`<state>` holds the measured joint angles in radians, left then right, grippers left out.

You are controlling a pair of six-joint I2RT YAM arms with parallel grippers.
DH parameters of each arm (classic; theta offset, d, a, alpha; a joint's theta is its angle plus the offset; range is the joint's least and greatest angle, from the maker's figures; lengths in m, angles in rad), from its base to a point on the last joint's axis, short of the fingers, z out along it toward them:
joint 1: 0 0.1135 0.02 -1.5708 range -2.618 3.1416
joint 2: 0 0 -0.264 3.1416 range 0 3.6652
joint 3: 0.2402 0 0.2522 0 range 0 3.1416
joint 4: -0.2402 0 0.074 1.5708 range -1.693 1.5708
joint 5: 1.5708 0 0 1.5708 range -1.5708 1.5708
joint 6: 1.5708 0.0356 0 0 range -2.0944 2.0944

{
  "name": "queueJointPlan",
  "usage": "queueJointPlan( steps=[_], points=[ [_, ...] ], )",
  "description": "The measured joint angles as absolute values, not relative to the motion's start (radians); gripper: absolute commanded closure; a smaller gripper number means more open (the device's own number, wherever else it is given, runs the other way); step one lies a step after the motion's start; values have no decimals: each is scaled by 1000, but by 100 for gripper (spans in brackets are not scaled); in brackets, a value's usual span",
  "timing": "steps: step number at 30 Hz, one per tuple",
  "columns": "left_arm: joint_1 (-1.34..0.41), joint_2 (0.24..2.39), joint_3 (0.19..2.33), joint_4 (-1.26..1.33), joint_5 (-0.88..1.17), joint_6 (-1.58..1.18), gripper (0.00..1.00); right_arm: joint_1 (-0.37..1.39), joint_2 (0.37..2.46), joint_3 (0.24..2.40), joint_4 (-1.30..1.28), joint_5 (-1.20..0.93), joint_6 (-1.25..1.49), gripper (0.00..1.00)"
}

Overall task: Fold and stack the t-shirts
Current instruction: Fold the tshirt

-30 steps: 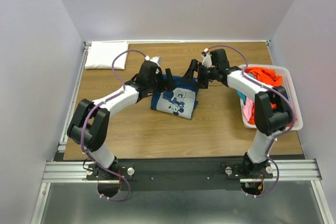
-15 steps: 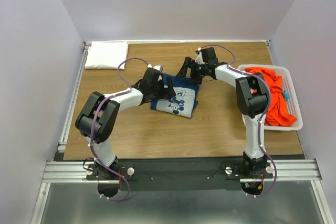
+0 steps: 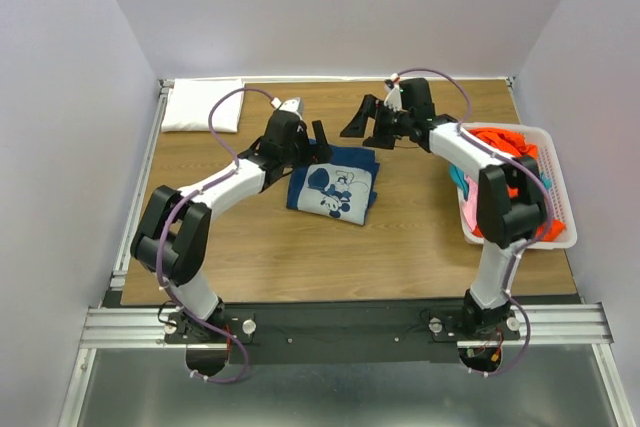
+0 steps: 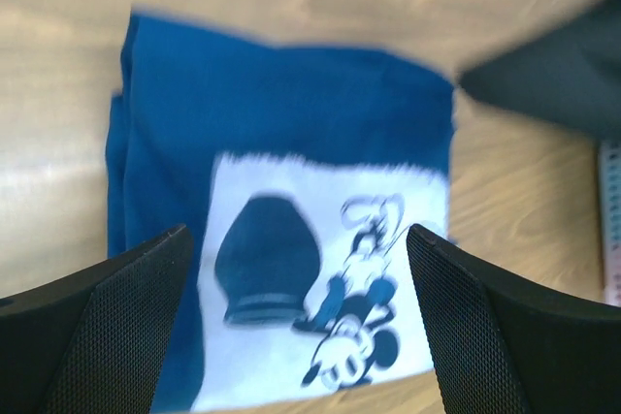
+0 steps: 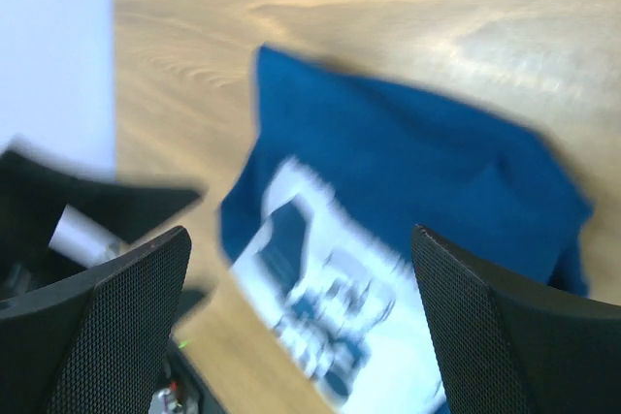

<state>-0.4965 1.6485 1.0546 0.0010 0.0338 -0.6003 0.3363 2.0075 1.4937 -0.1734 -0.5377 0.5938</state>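
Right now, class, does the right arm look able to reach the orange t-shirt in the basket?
Probably yes: the right gripper is open and empty, and the orange t-shirt lies uncovered in the basket, beside that arm.

blur: navy t-shirt print, both wrist views | hidden: orange t-shirt in basket, partly behind right arm

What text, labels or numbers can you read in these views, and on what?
No text can be read in any view.
The navy shirt carries a white cartoon print: drawing only, and any lettering is too blurred to tell.
The basket and the white shirt show no markings.
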Motion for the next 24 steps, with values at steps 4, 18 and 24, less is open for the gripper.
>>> queueJointPlan(
  steps=[4, 18, 24],
  points=[
    [-479, 1703, 1147, 7, 31, -590, 2, 339, 1838, 1376, -157, -537, 601, 0],
    [-441, 1966, 1230, 49, 106, -577, 2, 349, 1914, 1193, -94, -531, 649, 0],
    [-424, 1991, 1248, 79, 133, -573, 2, 347, 1949, 1192, -68, -517, 664, 0]
  ],
)
